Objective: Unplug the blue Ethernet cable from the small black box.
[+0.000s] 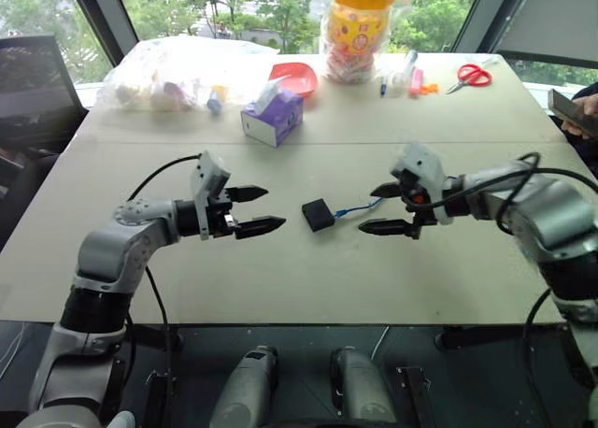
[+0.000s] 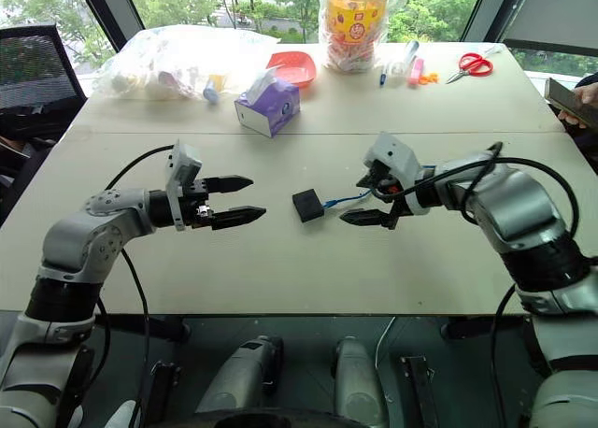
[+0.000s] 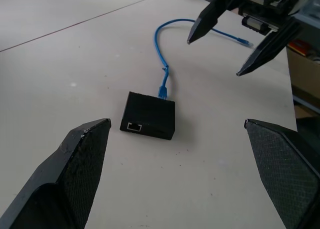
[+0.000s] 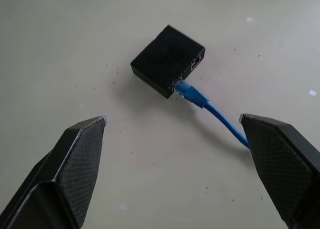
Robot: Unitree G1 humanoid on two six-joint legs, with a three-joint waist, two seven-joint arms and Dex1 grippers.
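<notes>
On the table (image 1: 280,288) lay one black box (image 1: 318,214) with one blue cable (image 1: 360,206) plugged in, flanked by the left gripper (image 1: 250,210) and right gripper (image 1: 383,209), both level with jaws spread, empty.

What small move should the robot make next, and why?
Probably lower the right gripper onto the cable close to its plug. The cable is still plugged into the box, which lies on the table between both grippers. The right gripper is open and above the cable; the left gripper, also open, could then steady the box.
</notes>
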